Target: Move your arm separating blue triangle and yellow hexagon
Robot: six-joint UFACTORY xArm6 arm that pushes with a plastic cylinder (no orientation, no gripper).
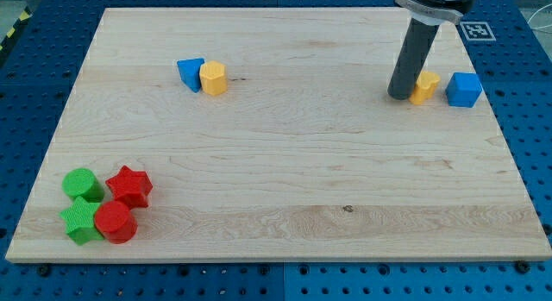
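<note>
The blue triangle (pixel 191 73) and the yellow hexagon (pixel 213 78) sit touching side by side at the view's upper left of the wooden board (pixel 276 180), triangle on the left. My tip (pixel 400 95) is far to the view's right of them, resting on the board just left of a second yellow block (pixel 425 87). The rod rises from the tip to the view's top edge.
A blue cube (pixel 464 90) sits right of the second yellow block near the board's right edge. At the lower left are a green cylinder (pixel 82 184), a red star (pixel 130 185), a green star (pixel 81 220) and a red cylinder (pixel 115 222), clustered together.
</note>
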